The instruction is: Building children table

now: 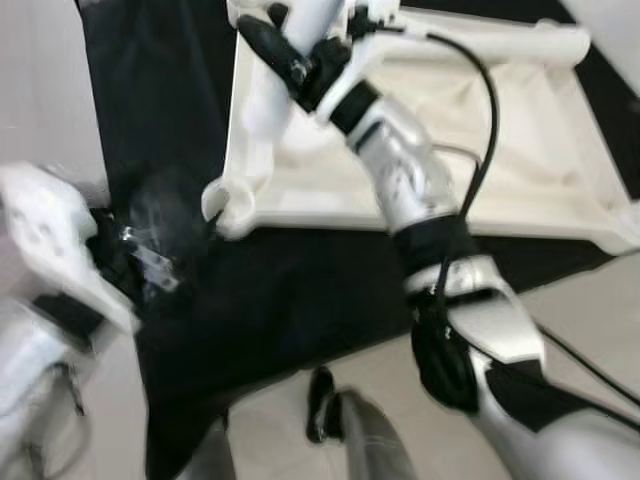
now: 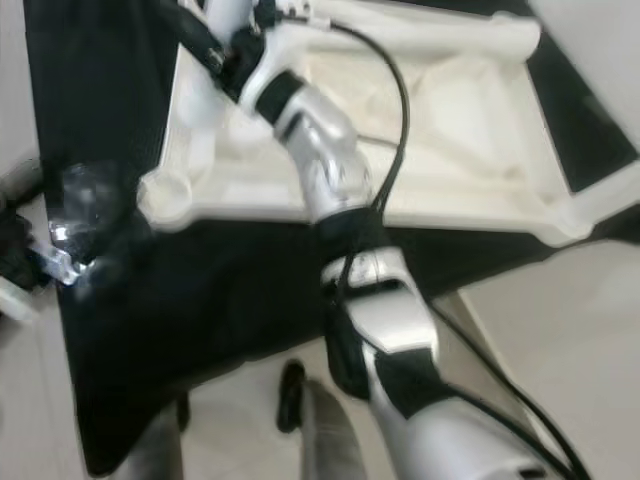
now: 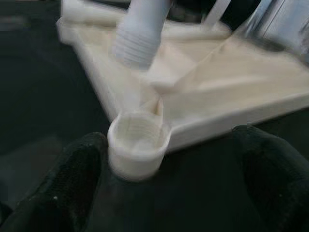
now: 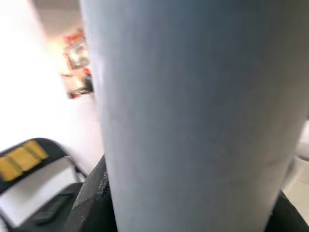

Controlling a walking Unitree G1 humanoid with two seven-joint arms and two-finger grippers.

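Two black fingers of the right gripper (image 1: 300,62) clamp a white table leg (image 1: 262,100) above the upturned tabletop (image 1: 480,150), which lies on black cloth (image 1: 260,290). From the left wrist, the left gripper (image 3: 169,169) is wide apart around the corner socket (image 3: 138,150), not touching it

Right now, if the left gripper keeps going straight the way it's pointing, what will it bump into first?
Probably the round threaded socket at the corner of the upside-down white tabletop. It sits straight ahead of the left gripper, between its open jaws. How far off is hard to judge.
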